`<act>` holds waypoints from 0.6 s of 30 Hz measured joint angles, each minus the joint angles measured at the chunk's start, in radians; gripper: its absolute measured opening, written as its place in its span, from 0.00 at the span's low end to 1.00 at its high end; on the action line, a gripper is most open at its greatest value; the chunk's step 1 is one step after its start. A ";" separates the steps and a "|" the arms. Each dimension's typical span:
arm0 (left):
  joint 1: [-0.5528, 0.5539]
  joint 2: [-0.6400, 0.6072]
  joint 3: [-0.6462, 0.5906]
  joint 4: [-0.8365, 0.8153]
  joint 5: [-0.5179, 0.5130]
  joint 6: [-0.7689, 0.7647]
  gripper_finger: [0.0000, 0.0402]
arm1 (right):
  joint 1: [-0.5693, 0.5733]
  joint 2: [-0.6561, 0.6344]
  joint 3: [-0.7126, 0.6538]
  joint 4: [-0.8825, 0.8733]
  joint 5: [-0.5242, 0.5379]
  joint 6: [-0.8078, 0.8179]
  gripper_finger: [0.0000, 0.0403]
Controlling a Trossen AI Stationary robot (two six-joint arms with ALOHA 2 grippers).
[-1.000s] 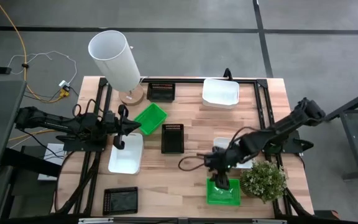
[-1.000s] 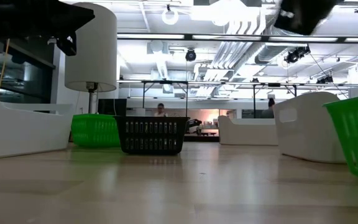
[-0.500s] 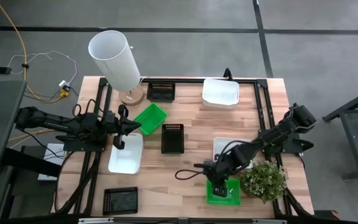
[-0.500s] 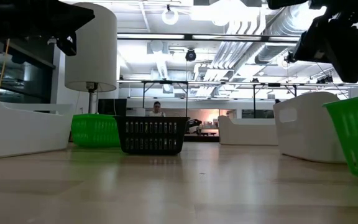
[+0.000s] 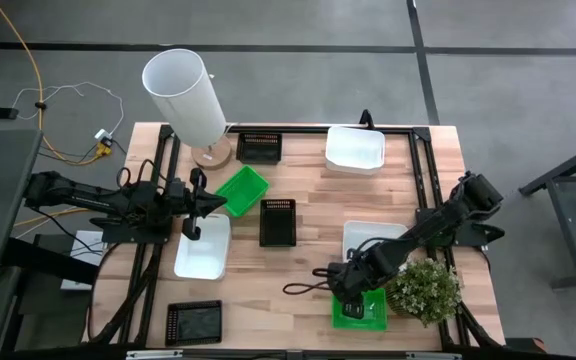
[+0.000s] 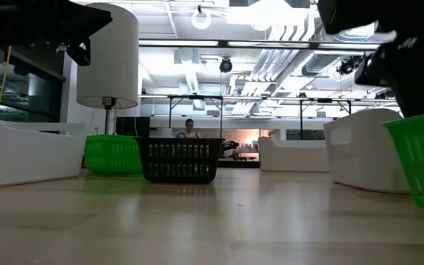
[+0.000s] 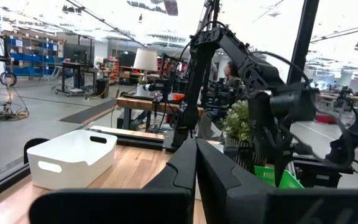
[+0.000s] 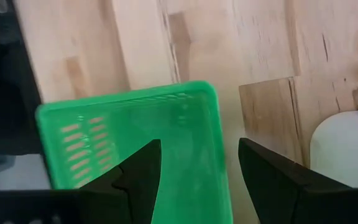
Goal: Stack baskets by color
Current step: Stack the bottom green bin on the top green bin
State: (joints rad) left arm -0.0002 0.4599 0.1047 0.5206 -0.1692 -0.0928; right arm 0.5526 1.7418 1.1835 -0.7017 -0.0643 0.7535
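Basically, left gripper [image 5: 197, 205] sits clenched, parked idle above 1 white basket [image 5: 204, 250], beside a green basket [image 5: 241, 190]. Right gripper [image 5: 353, 292] hangs spread over the front green basket [image 5: 360, 308], one finger past its rim, nothing grasped; probably lining up to lift it for the green stack.

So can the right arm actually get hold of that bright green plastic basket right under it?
Probably yes. The right gripper hangs directly over the bright green plastic basket with its fingers open and nothing lying between them and it. The potted green plant stands close beside it, which might crowd the arm a little.
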 joint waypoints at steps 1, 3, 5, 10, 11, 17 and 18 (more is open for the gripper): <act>0.000 0.000 0.000 0.000 0.000 0.001 0.00 | 0.000 0.010 0.000 0.000 0.001 -0.002 0.50; 0.000 0.000 0.000 0.000 -0.001 0.002 0.00 | 0.000 0.029 0.000 0.000 0.001 -0.002 0.50; 0.000 0.000 0.000 0.000 -0.001 0.002 0.00 | 0.000 0.044 0.000 0.000 0.001 -0.006 0.50; 0.000 0.000 0.000 0.000 -0.002 0.002 0.00 | 0.000 0.059 0.000 -0.007 0.002 -0.014 0.48; 0.000 0.000 0.000 0.000 -0.002 0.002 0.00 | 0.000 0.059 0.000 -0.011 0.002 -0.017 0.46; 0.000 0.000 0.000 0.000 -0.002 0.002 0.00 | -0.001 0.059 0.000 -0.029 0.013 -0.021 0.23; 0.000 0.000 0.000 0.000 -0.002 0.002 0.00 | -0.001 0.059 0.000 -0.030 0.014 -0.021 0.17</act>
State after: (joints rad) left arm -0.0006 0.4599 0.1047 0.5209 -0.1715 -0.0912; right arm 0.5516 1.8008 1.1831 -0.7312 -0.0507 0.7329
